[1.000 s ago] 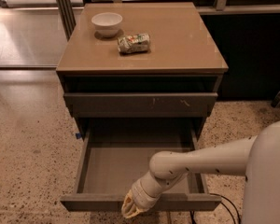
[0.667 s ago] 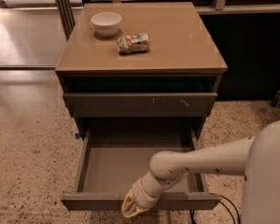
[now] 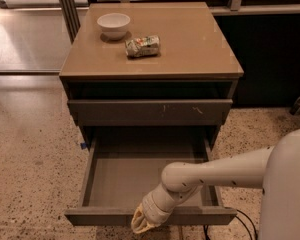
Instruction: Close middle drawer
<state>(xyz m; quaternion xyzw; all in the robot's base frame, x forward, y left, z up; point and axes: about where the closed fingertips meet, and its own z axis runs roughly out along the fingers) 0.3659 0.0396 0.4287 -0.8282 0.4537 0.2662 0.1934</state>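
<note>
The middle drawer (image 3: 121,176) is pulled far out of the grey-brown cabinet, and its smooth grey inside is empty. Its plain front panel (image 3: 95,217) runs along the bottom of the view. My gripper (image 3: 140,224), wrapped in a yellowish cover, sits at the outer face of that front panel, slightly left of its middle. The white arm (image 3: 215,171) reaches to it from the right, across the drawer's front right corner. Above the open drawer is a shut drawer front with white scratch marks (image 3: 150,112).
On the cabinet top (image 3: 190,44) stand a white bowl (image 3: 114,25) and a crumpled green-and-white packet (image 3: 142,46). Speckled floor (image 3: 30,169) lies to the left. A dark wall and a black cable (image 3: 242,221) are on the right.
</note>
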